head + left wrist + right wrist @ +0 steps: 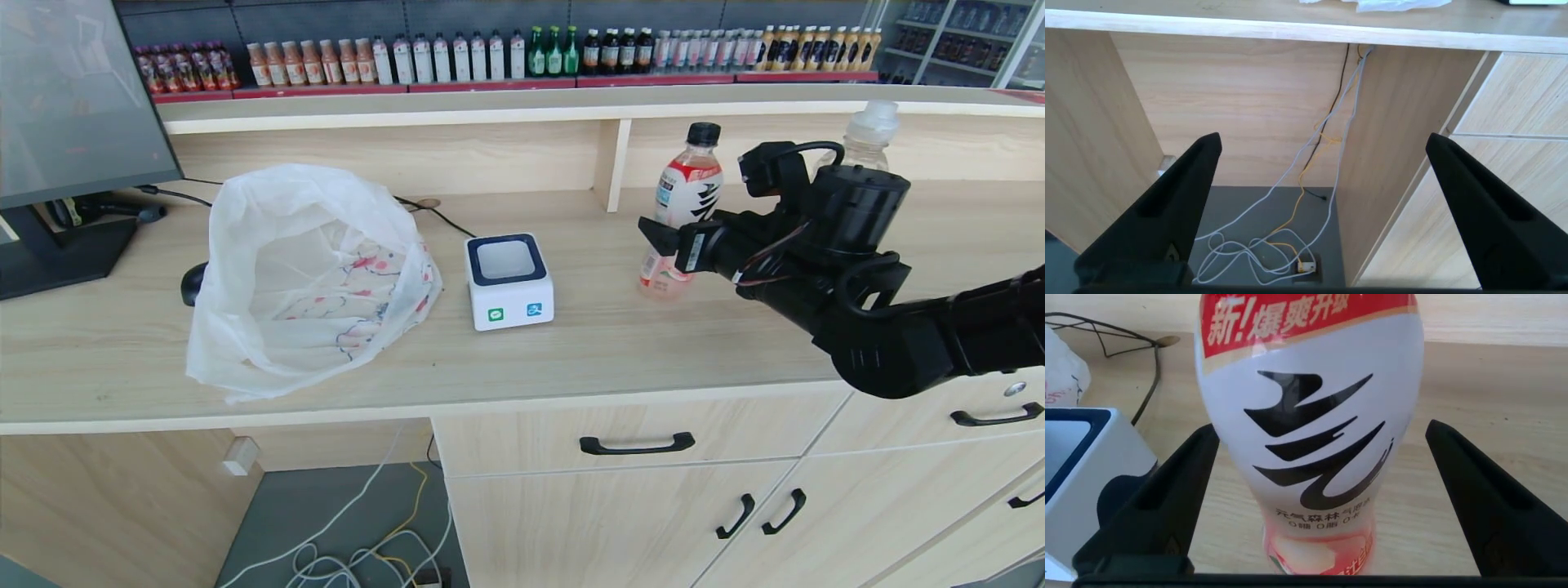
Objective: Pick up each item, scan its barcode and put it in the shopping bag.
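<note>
Black right fingers [1151,514] stand open, flanking the pink bottle [1315,416]; the bottle stands upright, cap up, long axis vertical, on the worktop [620,343] right of the scanner [509,280]. Left fingers [1167,212] gape open below the worktop.

The surface [612,343] is pale wood grain, pretty matt. The shopping bag [302,278] is thin, crinkly see-through plastic, and the bottle [690,184] is clear plastic with a glossy label.
</note>
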Motion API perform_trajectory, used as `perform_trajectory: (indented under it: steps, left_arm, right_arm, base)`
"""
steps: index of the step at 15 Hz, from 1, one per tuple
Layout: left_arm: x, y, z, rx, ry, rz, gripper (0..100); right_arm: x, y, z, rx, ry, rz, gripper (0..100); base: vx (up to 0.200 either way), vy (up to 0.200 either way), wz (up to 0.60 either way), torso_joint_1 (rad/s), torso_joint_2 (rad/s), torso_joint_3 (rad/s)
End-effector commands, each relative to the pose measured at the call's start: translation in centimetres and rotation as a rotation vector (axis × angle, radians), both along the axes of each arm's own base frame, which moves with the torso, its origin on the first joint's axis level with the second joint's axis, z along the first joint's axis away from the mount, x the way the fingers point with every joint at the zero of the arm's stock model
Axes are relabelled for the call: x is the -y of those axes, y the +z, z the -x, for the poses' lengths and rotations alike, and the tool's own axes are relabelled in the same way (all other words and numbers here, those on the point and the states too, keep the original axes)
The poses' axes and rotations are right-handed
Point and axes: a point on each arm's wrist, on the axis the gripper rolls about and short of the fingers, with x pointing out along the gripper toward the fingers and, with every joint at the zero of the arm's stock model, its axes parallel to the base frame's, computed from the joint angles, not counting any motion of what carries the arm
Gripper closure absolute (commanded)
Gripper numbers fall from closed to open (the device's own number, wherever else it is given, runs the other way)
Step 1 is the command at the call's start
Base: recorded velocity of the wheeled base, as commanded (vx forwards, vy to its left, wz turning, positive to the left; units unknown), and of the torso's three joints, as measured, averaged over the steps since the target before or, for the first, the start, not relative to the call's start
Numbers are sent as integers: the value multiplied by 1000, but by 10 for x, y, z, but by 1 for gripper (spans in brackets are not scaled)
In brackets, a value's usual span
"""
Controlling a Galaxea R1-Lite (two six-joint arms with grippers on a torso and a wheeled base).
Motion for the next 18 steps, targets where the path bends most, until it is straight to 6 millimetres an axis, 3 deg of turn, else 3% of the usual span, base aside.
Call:
perform_trajectory:
  steps: [1, 18]
  left_arm:
    - [0, 0, 0, 1, 1, 1, 0]
    - [0, 0, 0, 1, 1, 1, 0]
  right_arm:
    - [-2, -2, -6, 3, -2, -2, 0]
    - [1, 2, -26, 38, -25, -20, 0]
  base:
    - [0, 0, 0, 0, 0, 0]
    - [0, 0, 0, 0, 0, 0]
